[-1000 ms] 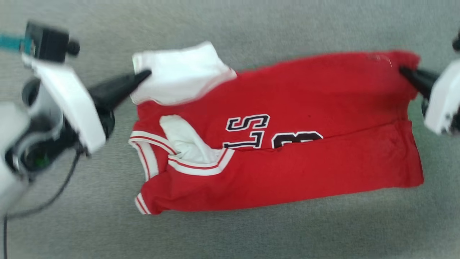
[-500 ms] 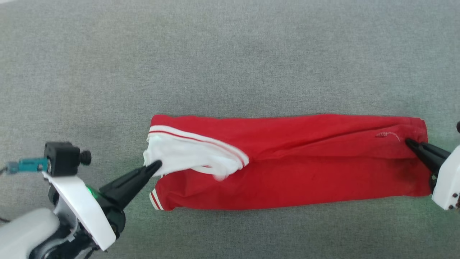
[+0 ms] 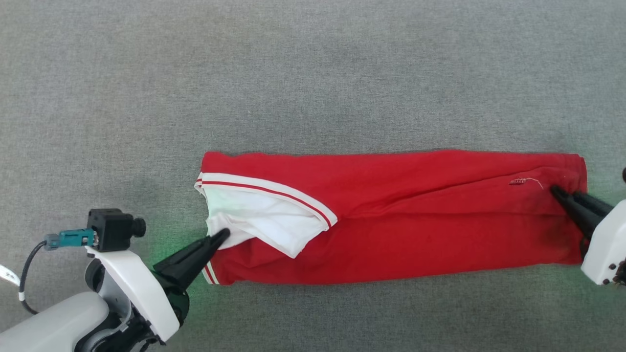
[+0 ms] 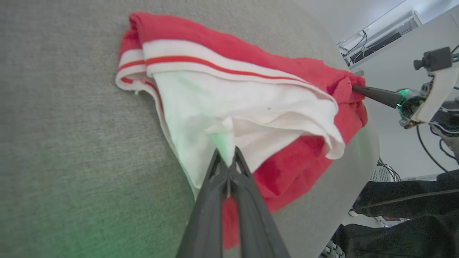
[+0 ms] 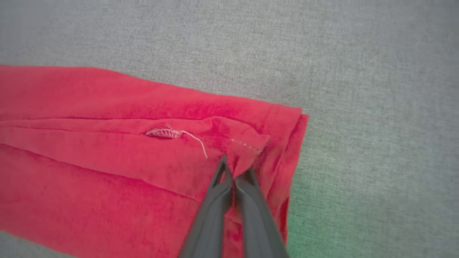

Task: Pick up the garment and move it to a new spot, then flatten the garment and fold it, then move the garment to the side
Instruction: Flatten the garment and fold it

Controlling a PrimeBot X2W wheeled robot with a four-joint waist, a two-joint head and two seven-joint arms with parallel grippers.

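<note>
While I watched through the head camera, the garment [image 3: 391, 220] lay folded into a long, narrow red band across the grey surface [image 3: 313, 73], a flat woven fabric with a fine, slightly mottled grain. The red cloth looked soft and matte, with a long crease running along its length and shallow wrinkles towards the robot's right end. At the robot's left end a triangular flap of white lining [image 3: 259, 220] was turned outward, bordered by ribbed striped trim [image 3: 264, 188] in white with a thin red line.

My left gripper [image 3: 222, 233] had its two tapered dark fingers pressed together on a small peak of that white lining, which rose into a little tent between the tips (clearest from the left wrist). My right gripper [image 3: 555, 189] was likewise clamped, pinching a raised fold of red cloth just inside the stitched hem at the opposite end. Beside that pinch, the right wrist view showed a small pale embroidered mark with a loose thread [image 5: 193, 138] curling from it. A green glow tinted the surface near each gripper.
</note>
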